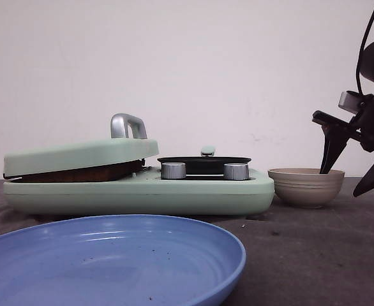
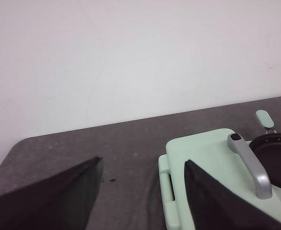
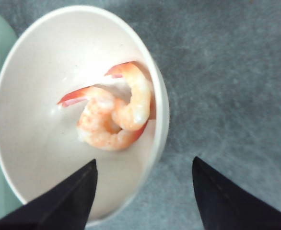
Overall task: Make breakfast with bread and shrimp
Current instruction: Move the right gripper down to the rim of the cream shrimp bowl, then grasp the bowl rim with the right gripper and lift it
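Note:
Two pink shrimp (image 3: 114, 115) lie curled together in a beige bowl (image 3: 35, 62), which stands right of the cooker (image 1: 305, 188). My right gripper (image 3: 144, 161) is open and straddles the bowl's rim, one finger inside and one outside; the front view shows it at the bowl too (image 1: 340, 183). A brown strip (image 1: 78, 173) shows in the gap under the mint-green lid (image 1: 78, 155); I cannot tell whether it is the bread. My left gripper (image 2: 143, 162) is open and empty, above the table at the lid's outer edge.
The mint-green cooker (image 1: 136, 194) has a silver lid handle (image 1: 127, 125), two knobs and a black pan (image 1: 203, 162) on its right half. A blue plate (image 1: 110, 261) sits in front. A white wall stands behind the dark table.

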Motion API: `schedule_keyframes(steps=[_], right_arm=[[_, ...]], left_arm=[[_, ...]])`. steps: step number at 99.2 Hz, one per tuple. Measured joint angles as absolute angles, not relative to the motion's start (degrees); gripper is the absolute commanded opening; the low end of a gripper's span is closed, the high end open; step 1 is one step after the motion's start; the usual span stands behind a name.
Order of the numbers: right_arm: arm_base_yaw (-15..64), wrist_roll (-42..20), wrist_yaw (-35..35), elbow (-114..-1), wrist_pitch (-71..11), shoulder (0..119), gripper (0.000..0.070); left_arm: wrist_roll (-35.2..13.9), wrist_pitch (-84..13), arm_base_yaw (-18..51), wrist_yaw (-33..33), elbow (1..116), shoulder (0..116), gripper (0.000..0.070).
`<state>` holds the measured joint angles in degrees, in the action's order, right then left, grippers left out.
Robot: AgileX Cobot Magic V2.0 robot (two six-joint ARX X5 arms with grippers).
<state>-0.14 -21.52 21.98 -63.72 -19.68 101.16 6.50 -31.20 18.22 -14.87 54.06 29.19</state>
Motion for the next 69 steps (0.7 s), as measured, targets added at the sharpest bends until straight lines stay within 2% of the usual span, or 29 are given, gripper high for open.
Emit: schedule_keyframes(steps=[41, 42, 69], right_arm=[[1.39, -22.79, 22.59, -63.72, -17.04, 103.09, 0.0389], [1.89, -24.14, 24.12, -64.14, -16.38, 105.8, 0.0003], [1.43, -24.58, 28.77, -67.77, -17.17, 105.82, 0.0003]], left_arm=[[6.5, -32.38, 18.22, -14.87, 54.06, 29.21, 0.0313], [6.5, -32.38, 18.22, -14.87, 54.06, 29.23, 0.0313], [6.5, -32.38, 18.22, -14.87, 54.06, 29.23, 0.0313]])
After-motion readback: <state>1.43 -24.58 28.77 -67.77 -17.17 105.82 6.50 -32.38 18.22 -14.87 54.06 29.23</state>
